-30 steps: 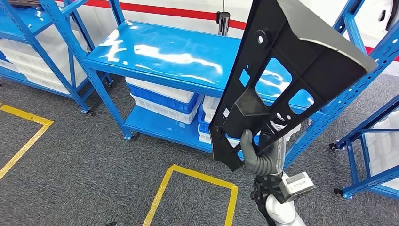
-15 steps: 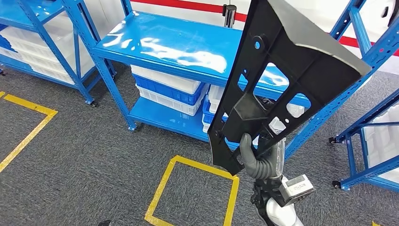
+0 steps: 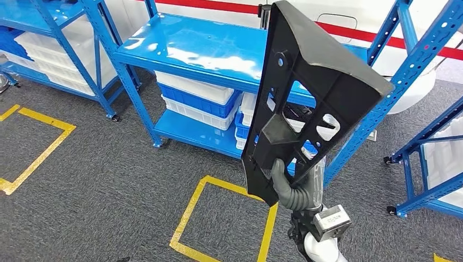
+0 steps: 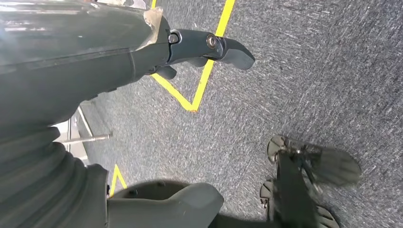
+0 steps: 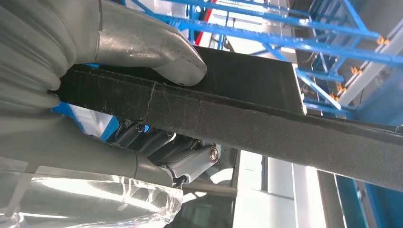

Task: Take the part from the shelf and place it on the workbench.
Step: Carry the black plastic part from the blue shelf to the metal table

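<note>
Right hand: the right hand (image 3: 295, 188) rises from the lower edge of the head view and grips the lower end of the part; in the right wrist view the grey thumb (image 5: 157, 47) lies across the part's upper face while the darker fingers (image 5: 157, 142) curl beneath its edge.
Part: the part (image 3: 306, 98), a large black moulded panel with several cut-out openings and a broad sloping upper end, is held up in the air, leaning to the right, in front of the blue rack; it touches nothing but the hand.
Part edge, close view: the rim of the part (image 5: 266, 123) runs as a dark band across the right wrist view, clamped between thumb and fingers.
Left hand: the left hand (image 4: 142, 95) hangs above the floor, holding nothing, with one dark finger (image 4: 214, 47) stretched out and the thick thumb (image 4: 166, 206) well apart from it.
Blue rack: the blue rack (image 3: 207, 49) stands behind the part, its glossy top board bare where visible.
Bins: white and blue bins (image 3: 194, 101) are stacked on the rack's lower shelf.
Floor: grey carpet (image 3: 109, 180) carries a yellow taped square (image 3: 226, 188) just left of the right arm.
Vehicle: a white vehicle with a red barrier belt in front of it stands behind the rack.
</note>
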Robot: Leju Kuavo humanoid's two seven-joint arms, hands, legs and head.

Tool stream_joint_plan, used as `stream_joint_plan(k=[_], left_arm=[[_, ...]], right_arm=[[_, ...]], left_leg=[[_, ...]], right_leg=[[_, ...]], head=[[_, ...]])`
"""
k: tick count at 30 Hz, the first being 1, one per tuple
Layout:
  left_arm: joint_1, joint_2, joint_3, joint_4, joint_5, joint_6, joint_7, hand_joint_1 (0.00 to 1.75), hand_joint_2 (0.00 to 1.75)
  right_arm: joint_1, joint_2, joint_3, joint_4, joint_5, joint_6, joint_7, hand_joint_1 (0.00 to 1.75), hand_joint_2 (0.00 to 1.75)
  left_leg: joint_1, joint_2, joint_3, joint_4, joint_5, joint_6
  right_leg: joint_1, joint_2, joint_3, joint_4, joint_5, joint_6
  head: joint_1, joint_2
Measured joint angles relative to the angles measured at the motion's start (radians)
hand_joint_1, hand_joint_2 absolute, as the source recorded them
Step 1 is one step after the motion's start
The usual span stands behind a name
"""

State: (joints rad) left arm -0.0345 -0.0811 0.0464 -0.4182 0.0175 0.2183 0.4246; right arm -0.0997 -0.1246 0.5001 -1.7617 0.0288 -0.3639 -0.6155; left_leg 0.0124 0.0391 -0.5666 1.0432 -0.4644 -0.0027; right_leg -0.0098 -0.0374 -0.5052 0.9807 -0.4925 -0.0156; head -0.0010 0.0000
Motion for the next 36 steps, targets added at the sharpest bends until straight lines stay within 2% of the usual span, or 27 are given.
stream_joint_plan(k=[1,2,4,5,7,9,10,11,12,13,14,15,16,17,19,21,23,24,25,26,27,28,29,31,32,34,36], left_arm=[[-0.001,0.001,0.0,0.001,-0.002,-0.006,0.0,0.0,1.75],[-0.002,0.003,0.0,0.003,-0.005,-0.011,0.0,0.0,1.75],[-0.002,0.007,0.0,0.007,-0.012,-0.014,0.002,0.0,1.75],[-0.003,0.009,0.0,0.008,-0.014,-0.014,0.003,0.0,1.75],[-0.005,0.01,0.0,0.01,-0.017,-0.009,0.004,0.0,1.75],[-0.006,0.012,0.0,0.013,-0.022,0.003,0.004,0.0,1.75],[-0.005,0.012,0.0,0.015,-0.025,0.012,0.004,0.0,1.75],[-0.004,0.012,0.0,0.017,-0.027,0.022,0.004,0.0,1.75],[-0.003,0.012,-0.001,0.019,-0.029,0.03,0.005,0.0,1.75],[-0.002,0.011,-0.001,0.02,-0.029,0.036,0.005,0.0,1.75],[-0.003,0.011,-0.001,0.021,-0.031,0.041,0.005,0.0,1.75],[-0.003,0.011,-0.001,0.021,-0.033,0.047,0.005,0.0,1.75],[-0.004,0.012,-0.001,0.021,-0.035,0.055,0.005,0.0,1.75],[-0.004,0.012,-0.002,0.022,-0.039,0.065,0.005,0.0,1.75],[-0.002,0.012,-0.003,0.024,-0.045,0.084,0.005,0.0,1.75],[-0.001,0.013,-0.005,0.027,-0.048,0.095,0.005,0.0,1.75],[-0.003,0.014,-0.007,0.028,-0.05,0.096,0.005,0.0,1.75],[-0.004,0.015,-0.009,0.029,-0.052,0.094,0.005,0.0,1.75],[-0.004,0.015,-0.01,0.03,-0.053,0.093,0.005,0.0,1.75],[-0.003,0.016,-0.012,0.031,-0.054,0.091,0.005,0.0,1.75],[-0.003,0.016,-0.014,0.032,-0.054,0.089,0.005,0.0,1.75],[-0.003,0.016,-0.015,0.032,-0.054,0.087,0.005,0.0,1.75],[-0.004,0.016,-0.017,0.032,-0.054,0.084,0.005,0.0,1.75],[-0.006,0.016,-0.02,0.029,-0.054,0.067,0.005,0.0,1.75],[-0.006,0.016,-0.023,0.027,-0.053,0.055,0.005,0.0,1.75],[-0.003,0.017,-0.03,0.025,-0.055,0.032,0.005,0.0,1.75],[-0.001,0.018,-0.037,0.025,-0.058,0.024,0.007,0.0,1.75]], right_arm=[[0.0,0.0,0.0,0.002,0.006,-0.002,0.0,1.75,1.75],[0.001,0.0,0.001,0.003,0.011,-0.006,-0.001,1.75,1.75],[0.003,0.0,0.003,0.006,0.02,-0.013,-0.001,1.75,1.75],[0.004,0.0,0.004,0.007,0.023,-0.016,-0.002,1.75,1.75],[0.006,-0.002,0.006,0.008,0.025,-0.02,-0.003,1.75,1.75],[0.017,-0.006,0.008,0.01,0.028,-0.026,-0.005,1.75,1.75],[0.026,-0.009,0.009,0.012,0.03,-0.029,-0.006,1.75,1.75],[0.034,-0.012,0.01,0.013,0.033,-0.033,-0.009,1.75,1.75],[0.041,-0.016,0.012,0.014,0.036,-0.035,-0.012,1.75,1.75],[0.045,-0.018,0.012,0.014,0.038,-0.035,-0.014,1.75,1.75],[0.048,-0.02,0.013,0.015,0.04,-0.036,-0.016,1.75,1.75],[0.05,-0.021,0.015,0.015,0.041,-0.037,-0.017,1.75,1.75],[0.053,-0.022,0.015,0.015,0.042,-0.038,-0.018,1.75,1.75],[0.055,-0.023,0.016,0.015,0.042,-0.039,-0.019,1.75,1.75],[0.058,-0.025,0.017,0.015,0.043,-0.041,-0.021,1.75,1.75],[0.056,-0.025,0.018,0.015,0.045,-0.042,-0.022,1.75,1.75],[0.055,-0.025,0.019,0.015,0.047,-0.045,-0.023,1.75,1.75],[0.055,-0.025,0.02,0.017,0.048,-0.047,-0.024,1.75,1.75],[0.055,-0.025,0.022,0.018,0.05,-0.048,-0.024,1.75,1.75],[0.055,-0.025,0.024,0.02,0.051,-0.049,-0.024,1.75,1.75],[0.055,-0.025,0.026,0.022,0.053,-0.05,-0.024,1.75,1.75],[0.054,-0.025,0.027,0.023,0.054,-0.05,-0.024,1.75,1.75],[0.052,-0.024,0.028,0.024,0.054,-0.051,-0.024,1.75,1.75],[0.047,-0.024,0.03,0.024,0.055,-0.051,-0.023,1.75,1.75],[0.045,-0.024,0.032,0.024,0.055,-0.052,-0.023,1.75,1.75],[0.043,-0.024,0.035,0.024,0.056,-0.052,-0.023,1.75,1.75],[0.046,-0.026,0.037,0.024,0.053,-0.051,-0.024,1.75,1.75]], left_leg=[[-0.005,0.009,0.015,-0.031,0.001,0.007],[-0.01,0.009,0.015,-0.039,-0.002,0.014],[-0.009,-0.003,0.011,-0.049,0.005,0.03],[-0.007,-0.009,0.01,-0.054,0.01,0.038],[-0.002,-0.019,0.007,-0.063,0.021,0.052],[-0.003,-0.035,-0.001,-0.062,0.026,0.057],[-0.003,-0.044,-0.004,-0.062,0.028,0.057],[-0.003,-0.054,-0.006,-0.061,0.03,0.056],[-0.003,-0.064,-0.007,-0.061,0.032,0.053],[-0.002,-0.074,-0.008,-0.06,0.034,0.05],[-0.004,-0.083,-0.01,-0.057,0.035,0.046],[-0.006,-0.092,-0.013,-0.053,0.036,0.041],[-0.008,-0.099,-0.017,-0.05,0.037,0.035],[-0.009,-0.106,-0.022,-0.048,0.039,0.028],[-0.003,-0.112,-0.03,-0.045,0.043,0.017],[0.001,-0.09,-0.051,-0.002,0.015,0.008],[0.003,-0.059,-0.103,0.115,-0.051,0.0],[0.004,-0.052,-0.135,0.183,-0.08,-0.004],[0.005,-0.049,-0.157,0.233,-0.096,-0.006],[0.006,-0.046,-0.164,0.25,-0.095,-0.007],[0.007,-0.041,-0.149,0.225,-0.076,-0.007],[0.008,-0.032,-0.117,0.166,-0.046,-0.006],[0.007,-0.011,-0.076,0.091,-0.018,-0.004],[0.001,0.017,-0.023,-0.013,0.013,0.005],[-0.004,0.021,-0.017,-0.031,0.013,0.01],[-0.009,0.002,-0.02,-0.036,0.016,0.024],[-0.007,-0.015,-0.018,-0.043,0.024,0.041]], right_leg=[[0.003,-0.007,-0.002,0.001,0.001,0.003],[0.005,-0.013,-0.005,0.001,0.002,0.008],[0.008,-0.021,-0.008,0.004,0.001,0.019],[0.008,-0.015,-0.016,0.017,-0.009,0.022],[0.006,0.008,-0.057,0.103,-0.057,0.018],[0.001,0.025,-0.12,0.241,-0.113,0.013],[-0.001,0.027,-0.14,0.286,-0.126,0.017],[-0.003,0.029,-0.142,0.295,-0.123,0.025],[-0.006,0.031,-0.122,0.259,-0.103,0.035],[-0.011,0.039,-0.089,0.193,-0.074,0.046],[-0.015,0.057,-0.054,0.118,-0.047,0.054],[-0.018,0.071,-0.027,0.058,-0.027,0.056],[-0.019,0.082,-0.011,0.024,-0.016,0.055],[-0.018,0.086,-0.007,0.011,-0.012,0.051],[-0.018,0.072,-0.008,0.013,-0.005,0.039],[-0.022,0.056,-0.009,0.012,0.001,0.023],[-0.02,0.038,-0.012,0.012,0.004,0.013],[-0.018,0.028,-0.013,0.012,0.004,0.011],[-0.017,0.018,-0.014,0.012,0.004,0.011],[-0.016,0.008,-0.015,0.012,0.004,0.011],[-0.015,-0.002,-0.015,0.012,0.003,0.011],[-0.015,-0.011,-0.014,0.012,0.003,0.011],[-0.014,-0.02,-0.013,0.012,0.002,0.013],[-0.007,-0.034,-0.014,0.013,0.0,0.019],[-0.003,-0.042,-0.014,0.013,-0.001,0.024],[0.0,-0.054,-0.014,0.011,-0.003,0.036],[-0.001,-0.033,-0.024,0.04,-0.024,0.042]], head=[[0.0,0.0],[-0.001,0.0],[-0.002,0.0],[-0.002,0.0],[0.001,0.0],[0.004,0.0],[0.004,0.0],[0.005,0.0],[0.005,0.0],[0.005,0.0],[0.006,0.0],[0.005,0.0],[0.004,0.0],[0.004,0.0],[0.003,0.0],[-0.001,0.0],[-0.006,0.0],[-0.007,0.0],[-0.007,0.0],[-0.007,0.0],[-0.007,0.0],[-0.008,0.0],[-0.008,0.0],[-0.006,0.0],[-0.004,0.0],[-0.002,0.0],[-0.001,0.0]])
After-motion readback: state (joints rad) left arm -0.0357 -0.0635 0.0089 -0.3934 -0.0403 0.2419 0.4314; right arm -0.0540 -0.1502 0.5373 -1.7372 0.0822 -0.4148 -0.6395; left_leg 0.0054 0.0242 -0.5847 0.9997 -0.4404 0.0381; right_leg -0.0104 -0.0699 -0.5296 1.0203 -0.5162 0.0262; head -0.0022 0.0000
